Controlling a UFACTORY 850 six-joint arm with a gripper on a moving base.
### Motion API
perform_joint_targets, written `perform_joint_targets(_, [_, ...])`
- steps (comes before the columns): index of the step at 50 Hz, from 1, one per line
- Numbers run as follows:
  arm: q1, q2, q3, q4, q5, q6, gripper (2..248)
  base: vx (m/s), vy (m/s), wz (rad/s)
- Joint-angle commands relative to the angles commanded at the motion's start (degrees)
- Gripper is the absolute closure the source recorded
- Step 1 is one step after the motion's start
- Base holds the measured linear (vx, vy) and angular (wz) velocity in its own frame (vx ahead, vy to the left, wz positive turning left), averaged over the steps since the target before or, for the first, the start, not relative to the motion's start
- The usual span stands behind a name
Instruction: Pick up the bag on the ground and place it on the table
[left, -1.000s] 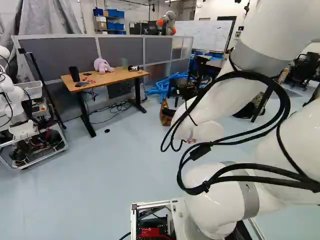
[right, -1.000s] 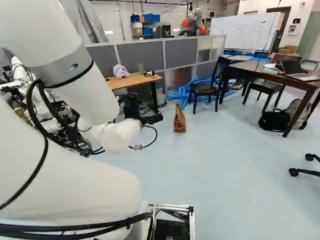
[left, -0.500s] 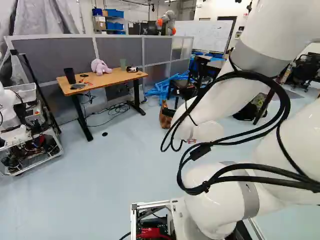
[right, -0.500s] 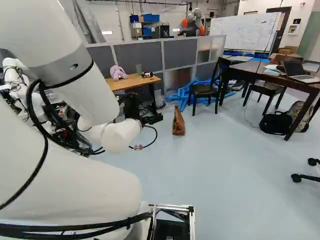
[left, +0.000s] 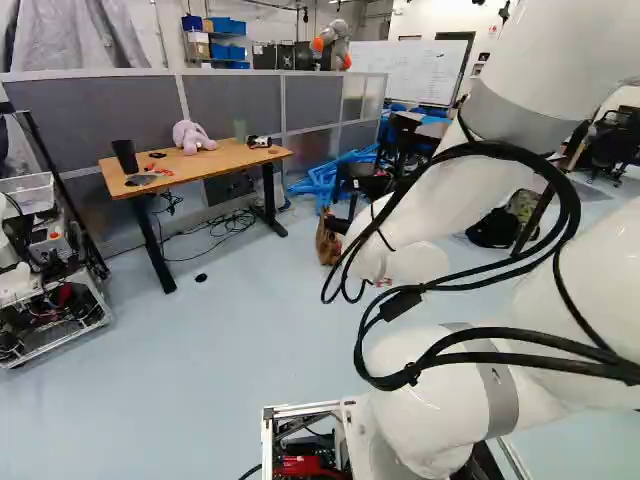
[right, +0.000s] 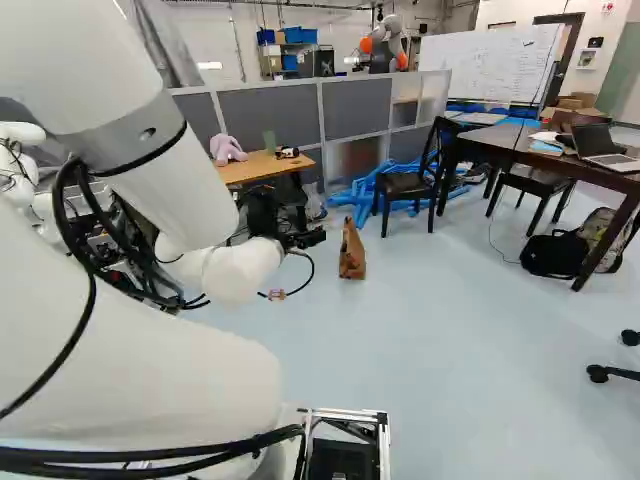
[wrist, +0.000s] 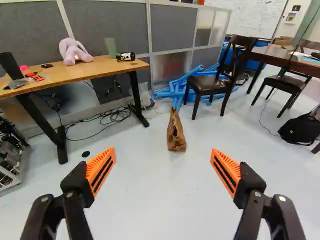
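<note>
The brown paper bag (wrist: 176, 138) stands on the floor (wrist: 155, 195), at twelve o'clock from the gripper (right: 300, 239) and well apart from it. The gripper's two fingers are spread wide. Beyond the bag lie blue tubes (wrist: 172, 91). At one o'clock stands a dark chair (wrist: 207, 84); at two, a dark table (wrist: 272, 54). The wood-topped table (wrist: 109, 66), at eleven, holds a lilac plush toy (wrist: 75, 53).

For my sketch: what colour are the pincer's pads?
The pads are orange, dark-striped, clearest in the wrist view.
</note>
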Motion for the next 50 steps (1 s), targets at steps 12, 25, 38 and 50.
perform_joint_targets(12, [0.0,0.0,0.0,0.0,0.0,0.0,3,0.236,-0.080,-0.002])
perform_joint_targets(25, [0.0,0.0,0.0,0.0,0.0,0.0,3,0.241,-0.081,0.001])
perform_joint_targets(38, [0.0,0.0,0.0,0.0,0.0,0.0,3,0.249,-0.080,0.000])
perform_joint_targets(50, [0.0,0.0,0.0,0.0,0.0,0.0,3,0.265,-0.026,-0.017])
